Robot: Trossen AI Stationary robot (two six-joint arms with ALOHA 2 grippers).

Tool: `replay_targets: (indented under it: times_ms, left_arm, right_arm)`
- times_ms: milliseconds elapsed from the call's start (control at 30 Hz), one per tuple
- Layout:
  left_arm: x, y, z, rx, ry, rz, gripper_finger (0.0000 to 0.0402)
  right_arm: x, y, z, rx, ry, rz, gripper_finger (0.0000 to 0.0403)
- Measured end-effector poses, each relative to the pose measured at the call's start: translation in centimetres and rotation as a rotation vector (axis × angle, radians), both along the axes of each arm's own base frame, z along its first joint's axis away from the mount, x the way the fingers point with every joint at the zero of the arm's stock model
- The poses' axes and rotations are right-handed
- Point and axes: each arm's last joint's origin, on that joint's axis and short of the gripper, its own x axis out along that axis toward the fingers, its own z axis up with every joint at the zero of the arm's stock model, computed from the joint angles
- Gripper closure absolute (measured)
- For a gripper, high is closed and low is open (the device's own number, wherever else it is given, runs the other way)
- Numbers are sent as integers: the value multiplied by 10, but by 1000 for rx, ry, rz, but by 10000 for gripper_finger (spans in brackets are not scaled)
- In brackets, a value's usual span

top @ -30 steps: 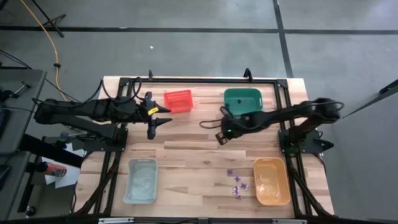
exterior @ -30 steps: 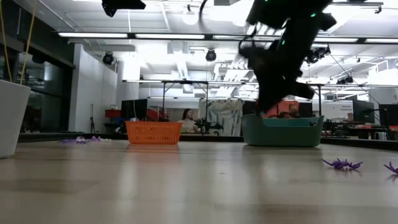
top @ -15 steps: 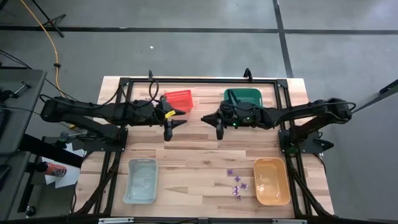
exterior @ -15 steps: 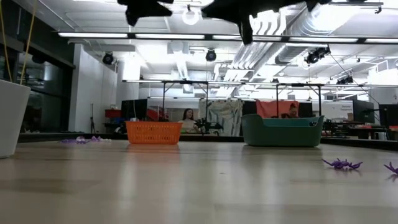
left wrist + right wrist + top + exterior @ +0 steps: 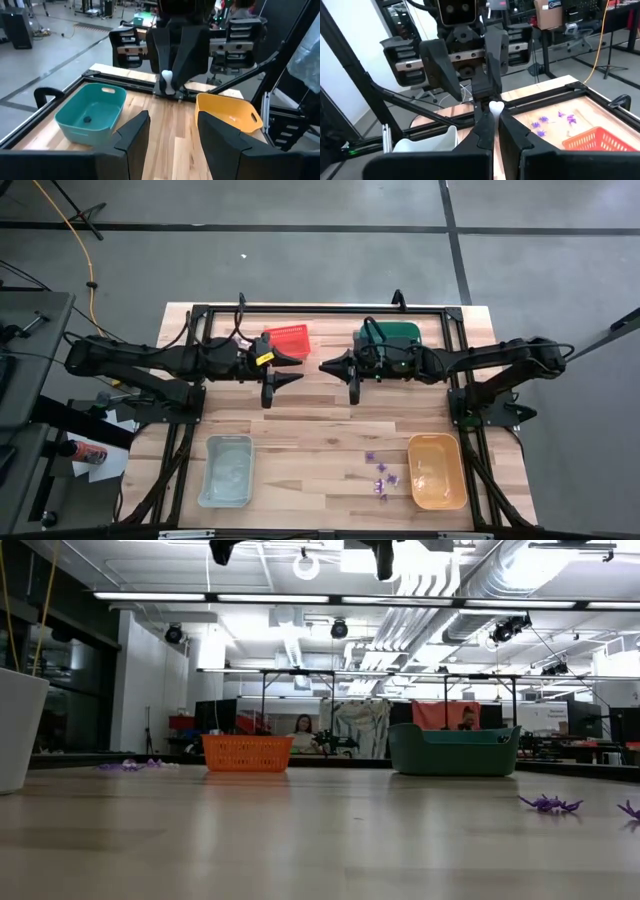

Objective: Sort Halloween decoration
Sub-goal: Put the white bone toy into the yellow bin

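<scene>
Your two arms face each other high over the back of the worktop [image 5: 300, 430]. The left tool [image 5: 283, 368] is released, and the right tool [image 5: 340, 373] is pinching a small white piece. This is not a handover. The purple trinkets [image 5: 381, 477] lie beside the orange bin [image 5: 437, 471]; next, head there.

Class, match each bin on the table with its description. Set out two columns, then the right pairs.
1. red basket
2. green bin
3. clear bin
4. orange bin

A. beside the purple trinkets
B. holds one small dark item
C. alone at the overhead picture's lower left
D. mesh walls, upper row

Pairs: 1-D, 2-B, 3-C, 4-A
</scene>
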Motion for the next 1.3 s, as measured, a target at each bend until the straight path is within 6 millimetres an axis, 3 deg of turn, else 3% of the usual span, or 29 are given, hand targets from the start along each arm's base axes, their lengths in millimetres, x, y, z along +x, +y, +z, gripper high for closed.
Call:
replay_targets:
  times_ms: [300,433,533,700,1033,1167,1300]
  left_arm:
    - [-1,0,1,24,4,-4,245]
    - [-10,1,4,54,19,2,245]
    - [-19,3,5,66,43,41,245]
    - [-30,6,10,133,50,111,245]
    - [-32,8,11,202,59,170,245]
    - [-32,8,11,202,59,170,245]
    - [-32,8,11,202,59,170,245]
  right_arm:
    - [0,0,-1,-16,14,10,402]
    - [-7,4,-6,104,115,145,402]
    - [-16,14,-14,303,274,315,402]
    - [-35,53,-32,607,628,470,402]
    - [-106,155,-72,729,1225,395,402]
    - [-131,170,-79,755,1384,255,402]
    - [-146,169,-86,714,1430,4,402]
